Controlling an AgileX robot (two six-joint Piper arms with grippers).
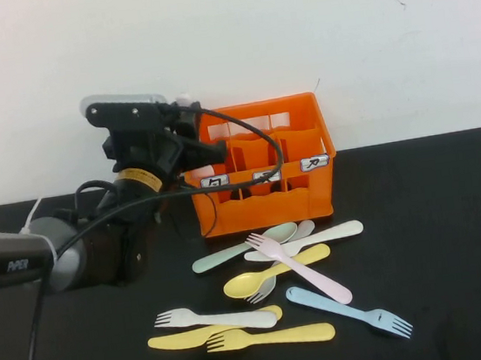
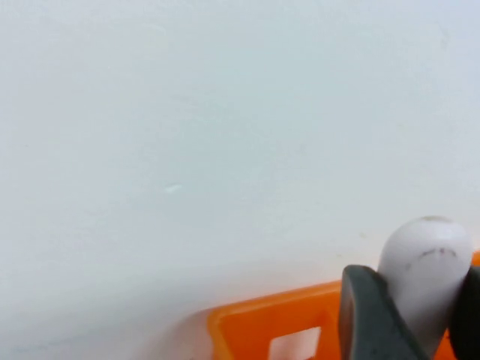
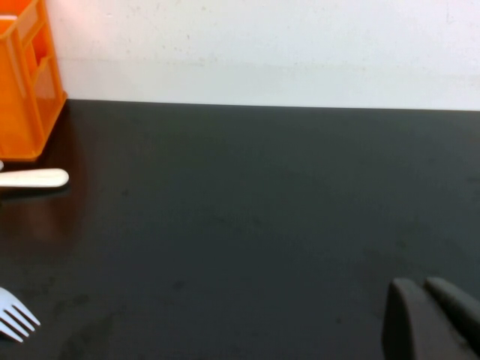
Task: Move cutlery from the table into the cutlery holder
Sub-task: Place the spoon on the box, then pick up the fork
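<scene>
Orange slotted crate [image 1: 266, 175] at rear of black table [image 1: 458, 232], against white wall [image 1: 292, 24]. Left gripper [image 2: 420, 315] raised at crate's left rear corner, dark fingers [image 2: 364, 315] pinching rounded white handle [image 2: 424, 262]. Loose cutlery lying just in front of crate: pink fork [image 1: 300, 267], sage green spoon [image 1: 244, 247], yellow spoon [image 1: 274, 274], white fork [image 1: 214, 318], yellow fork [image 1: 273, 337], blue fork [image 1: 351, 311]. Right gripper [image 3: 431, 319] raised above bare table, well right of crate, fingers pressed together.
</scene>
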